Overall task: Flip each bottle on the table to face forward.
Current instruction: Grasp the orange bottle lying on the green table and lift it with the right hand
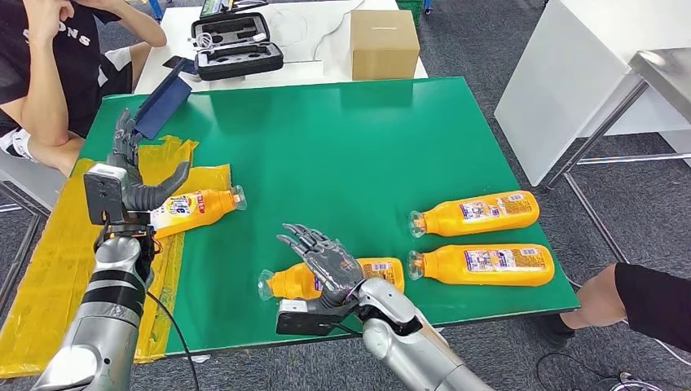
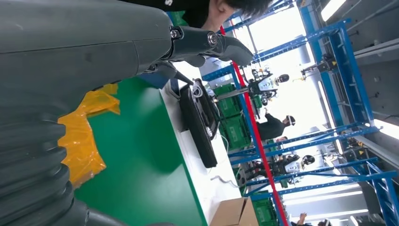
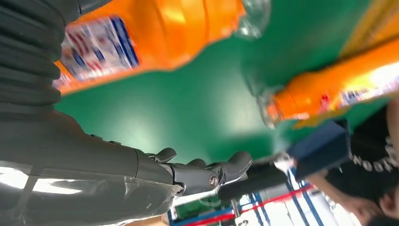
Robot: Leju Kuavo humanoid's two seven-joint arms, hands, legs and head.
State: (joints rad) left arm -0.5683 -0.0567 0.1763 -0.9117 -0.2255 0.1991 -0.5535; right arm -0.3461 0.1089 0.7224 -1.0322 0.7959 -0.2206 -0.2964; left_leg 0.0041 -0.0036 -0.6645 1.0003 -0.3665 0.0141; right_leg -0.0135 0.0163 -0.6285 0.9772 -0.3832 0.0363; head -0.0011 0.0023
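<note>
My right hand (image 1: 324,259) hovers fingers spread, empty, just above the near bottle (image 1: 371,274). My left hand (image 1: 138,181) is raised, fingers apart, beside the left bottle (image 1: 195,207). Two bottles (image 1: 481,213) lie well right.

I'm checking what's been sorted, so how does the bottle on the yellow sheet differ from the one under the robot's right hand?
The bottle on the yellow sheet lies with its cap pointing right and rests partly on the yellow sheet, by the raised left hand. The bottle under the right hand points its cap left and lies on the bare green table, partly covered by the right hand. Both are orange and lying down.
</note>
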